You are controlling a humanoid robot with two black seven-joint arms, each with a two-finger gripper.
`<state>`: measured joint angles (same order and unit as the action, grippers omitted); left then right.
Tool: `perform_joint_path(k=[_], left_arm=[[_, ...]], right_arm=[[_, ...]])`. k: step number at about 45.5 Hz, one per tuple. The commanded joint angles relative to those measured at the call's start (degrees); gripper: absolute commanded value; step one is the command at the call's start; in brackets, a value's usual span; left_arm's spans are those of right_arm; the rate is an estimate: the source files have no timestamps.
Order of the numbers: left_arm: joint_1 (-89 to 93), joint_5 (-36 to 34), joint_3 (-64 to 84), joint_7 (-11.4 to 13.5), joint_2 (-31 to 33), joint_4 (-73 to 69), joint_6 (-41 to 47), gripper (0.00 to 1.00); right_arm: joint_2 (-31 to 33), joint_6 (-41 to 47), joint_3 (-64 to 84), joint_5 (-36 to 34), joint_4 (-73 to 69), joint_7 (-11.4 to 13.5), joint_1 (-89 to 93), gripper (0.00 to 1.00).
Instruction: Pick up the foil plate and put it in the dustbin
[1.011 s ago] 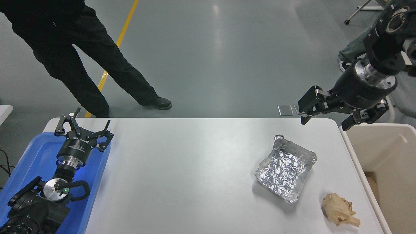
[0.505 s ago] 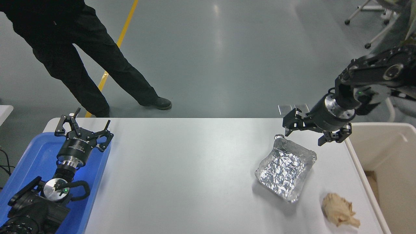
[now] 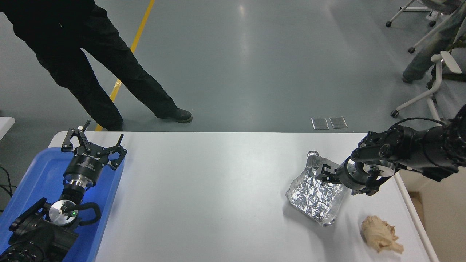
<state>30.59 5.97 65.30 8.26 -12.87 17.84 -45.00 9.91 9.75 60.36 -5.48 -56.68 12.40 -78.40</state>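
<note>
The foil plate (image 3: 315,194), a shiny crinkled silver tray, lies on the white table (image 3: 211,189) at the right. My right gripper (image 3: 341,183) comes in low from the right edge and sits at the plate's right rim. It is open, with one finger (image 3: 325,174) over the plate's inside and the other outside the rim. The arm hides part of that rim. The cream dustbin (image 3: 418,225) stands just off the table's right edge, its top partly behind the arm. My left gripper (image 3: 95,142) is parked, open, over the blue tray at the lower left.
A tan paper wad (image 3: 380,233) lies near the front right, between the plate and the bin. A blue tray (image 3: 32,174) sits at the left edge. A person's legs (image 3: 109,72) stand beyond the far left corner. An office chair (image 3: 433,83) is at the far right.
My right arm has swung down and toward me, from high above the table's far right corner to the foil plate's right rim. The plate, the wad and the left arm have stayed put.
</note>
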Motion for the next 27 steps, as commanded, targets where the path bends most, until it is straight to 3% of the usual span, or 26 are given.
perform_joint_path(k=[1,10,21,24,27], left_arm=[[0.0,0.0,0.0,0.0,-0.1,0.0,0.0,0.99],[0.0,0.0,0.0,0.0,0.0,0.0,0.0,0.99],[0.0,0.0,0.0,0.0,-0.1,0.0,0.0,0.99],[0.0,0.0,0.0,0.0,-0.1,-0.1,0.0,0.99],[0.0,0.0,0.0,0.0,0.0,0.0,0.0,0.99]], right_arm=[[-1.5,-3.9,-0.6,-0.6,5.7,0.3,6.9,0.91],[-2.0,-5.5,-0.7,-0.8,8.3,0.5,9.2,0.84],[-1.6,-4.7,-1.7,-1.9,7.8,0.4,9.4,0.21],[-1.4,-4.4,-4.1,-3.5,7.3,0.4,9.3,0.0],[-0.8,-4.3,-4.7,-3.9,7.0,0.4,9.2,0.0]])
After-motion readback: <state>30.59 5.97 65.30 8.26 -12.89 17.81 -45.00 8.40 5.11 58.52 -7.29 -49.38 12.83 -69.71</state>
